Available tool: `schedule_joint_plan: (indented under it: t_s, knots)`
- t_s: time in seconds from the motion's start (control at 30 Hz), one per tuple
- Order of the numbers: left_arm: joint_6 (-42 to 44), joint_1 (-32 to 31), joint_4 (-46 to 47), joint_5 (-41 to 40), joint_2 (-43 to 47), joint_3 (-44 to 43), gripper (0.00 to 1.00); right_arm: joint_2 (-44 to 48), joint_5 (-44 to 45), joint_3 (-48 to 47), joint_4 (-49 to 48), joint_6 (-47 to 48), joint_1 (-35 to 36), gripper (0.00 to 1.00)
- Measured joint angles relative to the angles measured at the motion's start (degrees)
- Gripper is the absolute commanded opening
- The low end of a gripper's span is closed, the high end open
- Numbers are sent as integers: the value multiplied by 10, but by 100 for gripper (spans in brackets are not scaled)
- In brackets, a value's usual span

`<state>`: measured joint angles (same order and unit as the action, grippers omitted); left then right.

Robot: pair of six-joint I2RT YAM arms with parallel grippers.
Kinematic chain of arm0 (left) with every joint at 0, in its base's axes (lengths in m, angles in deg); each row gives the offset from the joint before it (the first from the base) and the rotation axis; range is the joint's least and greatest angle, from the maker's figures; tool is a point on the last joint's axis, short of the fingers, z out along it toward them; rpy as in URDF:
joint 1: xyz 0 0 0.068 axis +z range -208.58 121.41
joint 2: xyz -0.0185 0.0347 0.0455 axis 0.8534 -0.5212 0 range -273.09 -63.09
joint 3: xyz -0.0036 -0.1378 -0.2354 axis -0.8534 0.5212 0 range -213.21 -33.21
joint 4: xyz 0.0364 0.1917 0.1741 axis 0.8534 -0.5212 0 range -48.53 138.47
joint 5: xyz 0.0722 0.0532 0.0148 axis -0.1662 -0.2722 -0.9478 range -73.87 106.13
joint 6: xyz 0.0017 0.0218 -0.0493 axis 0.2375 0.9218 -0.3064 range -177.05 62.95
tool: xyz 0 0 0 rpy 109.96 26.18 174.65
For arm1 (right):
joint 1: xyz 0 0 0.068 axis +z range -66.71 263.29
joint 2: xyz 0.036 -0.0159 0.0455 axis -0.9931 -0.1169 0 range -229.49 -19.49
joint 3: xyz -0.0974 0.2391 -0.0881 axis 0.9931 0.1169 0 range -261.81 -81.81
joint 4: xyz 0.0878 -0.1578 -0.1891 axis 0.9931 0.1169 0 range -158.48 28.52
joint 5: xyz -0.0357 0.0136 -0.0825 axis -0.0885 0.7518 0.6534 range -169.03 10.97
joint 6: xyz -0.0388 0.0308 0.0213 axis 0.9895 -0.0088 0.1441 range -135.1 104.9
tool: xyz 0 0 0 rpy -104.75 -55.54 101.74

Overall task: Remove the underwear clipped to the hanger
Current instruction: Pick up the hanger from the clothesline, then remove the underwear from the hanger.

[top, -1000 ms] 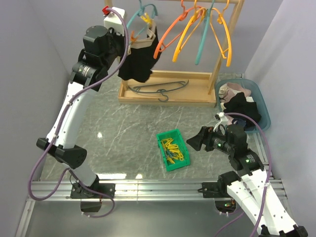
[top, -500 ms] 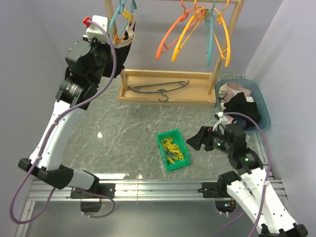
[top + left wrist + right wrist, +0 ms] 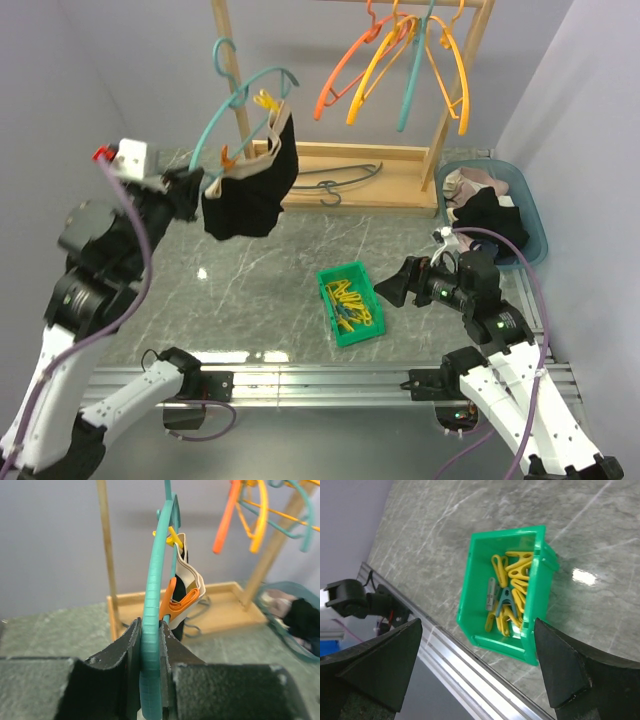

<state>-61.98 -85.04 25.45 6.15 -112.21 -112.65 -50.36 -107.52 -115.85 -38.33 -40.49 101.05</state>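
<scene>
Teal plastic fills the left wrist view: the left gripper [image 3: 150,630] is clamped on one end of the teal hanger [image 3: 243,92], its black fingers [image 3: 125,645] pressed to either side of the arm. From above, the hanger is carried in the air over the left of the marble table [image 3: 260,280], hook up and tilted, off the wooden rack [image 3: 340,190]. The black underwear [image 3: 250,195] hangs from it, pale waistband bunched at the top. It is pinned by an orange peg [image 3: 228,158] near the gripper and a yellow peg [image 3: 266,100] at the far end. Both pegs look shut on the cloth, so nothing is off yet.

Further right, a green bin [image 3: 350,303] of loose pegs sits mid-table. Just beside it the right gripper [image 3: 392,290] hovers with its fingers spread wide and nothing between them. A blue basket [image 3: 490,166] of clothes stands at the far right.

The main risk probably lies in the single hold. The hanger is pinched at one tip only, so a tug on the cloth may pivot it in the jaws or drag it out. Pulling without opening the pegs first could stretch the waistband or fling a peg off the table. The right arm is well apart from the underwear, and a reach across could knock the bin.
</scene>
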Motion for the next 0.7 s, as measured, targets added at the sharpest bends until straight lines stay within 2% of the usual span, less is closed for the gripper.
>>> schedule_joint_plan:
  t_s: [0.33, 0.5, 0.7]
  knots:
    - [-109, 0, -98, 62, 210, 115, 0, -6, -90, -5, -71, -19, 14, 100]
    - [-149, 0, -122, 74, 269, 192, 0, -56, -66, -39, -112, -45, 132, 100]
    - [-164, 14, -171, 61, 298, 247, 1, -168, 56, -112, -149, -89, 311, 100]
